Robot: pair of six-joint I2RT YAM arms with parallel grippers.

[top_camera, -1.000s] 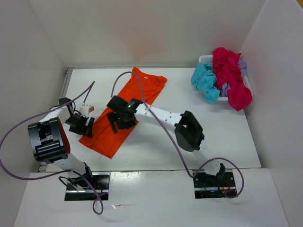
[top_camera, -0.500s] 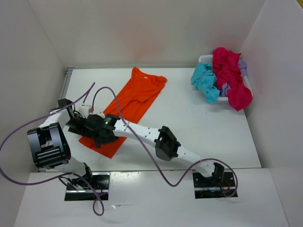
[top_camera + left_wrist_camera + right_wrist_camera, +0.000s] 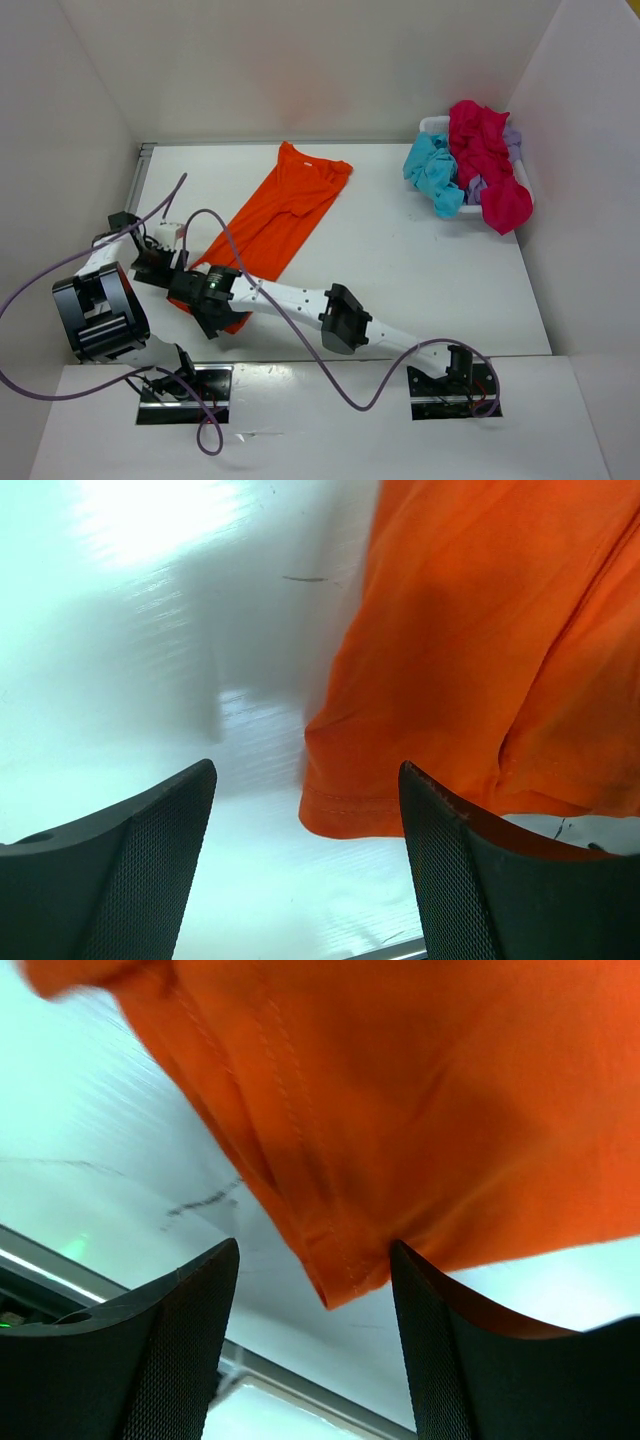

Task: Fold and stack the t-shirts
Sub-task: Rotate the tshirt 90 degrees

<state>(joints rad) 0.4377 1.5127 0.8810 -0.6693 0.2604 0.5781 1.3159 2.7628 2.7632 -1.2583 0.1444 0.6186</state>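
Diagonally across the white table (image 3: 420, 270) a bright orange cloth t-shirt (image 3: 280, 215) is laid out flat, its collar end toward the far wall and its hem end toward the near left corner; it is narrowed lengthwise, with soft folds running along it. Its stitched hem corner is seen in both wrist views. The right gripper (image 3: 213, 315) is held over that near hem end, the arm stretched low across the table from its base on the right. In the right wrist view its black textured fingers (image 3: 160, 1350) are spread apart, with the hem corner lying on the table in the gap between them and not clamped; whether the cloth is touched by the right-hand finger cannot be told. The left gripper (image 3: 165, 270) is placed just beside the shirt's left edge, and its fingers (image 3: 130, 880) are likewise spread wide, with bare table and the hem edge seen beyond them and nothing held. Well apart, at the far right corner of the table, a white plastic mesh basket (image 3: 432, 125) is stood against the wall, and a turquoise blue shirt (image 3: 435, 172), a magenta-red shirt (image 3: 485, 160) and a pale lavender shirt (image 3: 512, 138) are heaped in it, crumpled and spilling over its rim.
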